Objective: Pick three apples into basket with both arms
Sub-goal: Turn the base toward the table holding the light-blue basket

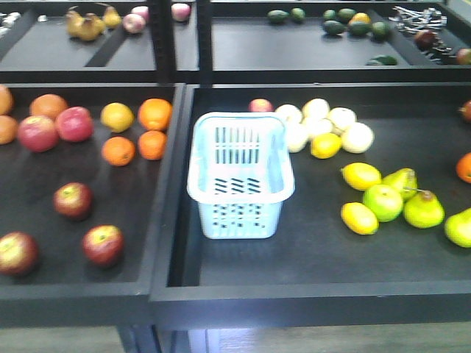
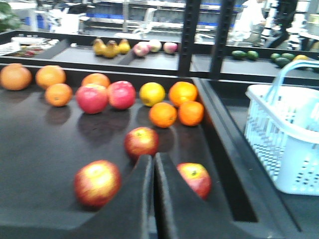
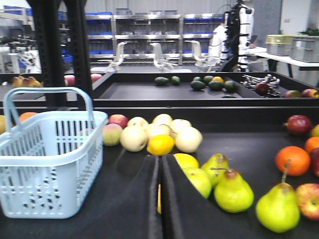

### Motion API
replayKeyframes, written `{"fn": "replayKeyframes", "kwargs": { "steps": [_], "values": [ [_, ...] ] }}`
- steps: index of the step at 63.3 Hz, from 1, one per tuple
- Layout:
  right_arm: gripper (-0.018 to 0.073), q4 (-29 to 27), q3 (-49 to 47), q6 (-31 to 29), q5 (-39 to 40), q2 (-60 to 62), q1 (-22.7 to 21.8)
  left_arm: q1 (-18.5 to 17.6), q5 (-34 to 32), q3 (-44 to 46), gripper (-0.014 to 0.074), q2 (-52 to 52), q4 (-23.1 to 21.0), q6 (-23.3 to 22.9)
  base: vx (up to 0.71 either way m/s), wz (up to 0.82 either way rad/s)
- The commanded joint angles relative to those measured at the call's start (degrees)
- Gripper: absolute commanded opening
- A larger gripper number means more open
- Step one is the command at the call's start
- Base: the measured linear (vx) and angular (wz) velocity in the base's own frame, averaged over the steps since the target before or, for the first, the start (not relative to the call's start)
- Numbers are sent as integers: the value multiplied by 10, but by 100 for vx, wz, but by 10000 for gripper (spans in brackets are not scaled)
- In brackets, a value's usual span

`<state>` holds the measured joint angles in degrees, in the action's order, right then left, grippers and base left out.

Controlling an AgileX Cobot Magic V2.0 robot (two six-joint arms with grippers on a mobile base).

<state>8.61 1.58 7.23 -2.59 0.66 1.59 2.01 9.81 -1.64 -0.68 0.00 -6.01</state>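
Note:
Three dark red apples lie in the left tray: one (image 1: 73,200) further back, one (image 1: 103,245) near the front, one (image 1: 16,253) at the left edge. The pale blue basket (image 1: 239,219) stands empty in the right tray, beside the divider. Neither arm shows in the front view. In the left wrist view my left gripper (image 2: 153,158) is shut and empty, hovering above the tray with apples ahead (image 2: 141,142), to its left (image 2: 97,182) and to its right (image 2: 196,178). My right gripper (image 3: 160,159) is shut and empty, with the basket (image 3: 45,184) to its left.
Two brighter pinkish-red apples (image 1: 55,127) and oranges (image 1: 140,132) lie behind the dark apples. Pale fruit (image 1: 324,125), lemons (image 1: 360,176) and green pears (image 1: 412,202) fill the right tray beyond the basket. A raised black divider (image 1: 165,220) separates the trays. More fruit sits on the back shelf.

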Motion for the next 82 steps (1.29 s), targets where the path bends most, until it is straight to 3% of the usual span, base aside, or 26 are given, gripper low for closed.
{"fn": "replayKeyframes", "kwargs": {
  "steps": [1,38,82],
  "values": [
    [-7,8,8,0,44,8,-3,2,-40,-1,-6,-9,-3,-3,8,-34],
    [-7,8,8,0,44,8,-3,2,-40,-1,-6,-9,-3,-3,11,-17],
    [-7,8,8,0,45,8,-3,2,-40,-1,-6,-9,-3,-3,9,7]
  ]
}}
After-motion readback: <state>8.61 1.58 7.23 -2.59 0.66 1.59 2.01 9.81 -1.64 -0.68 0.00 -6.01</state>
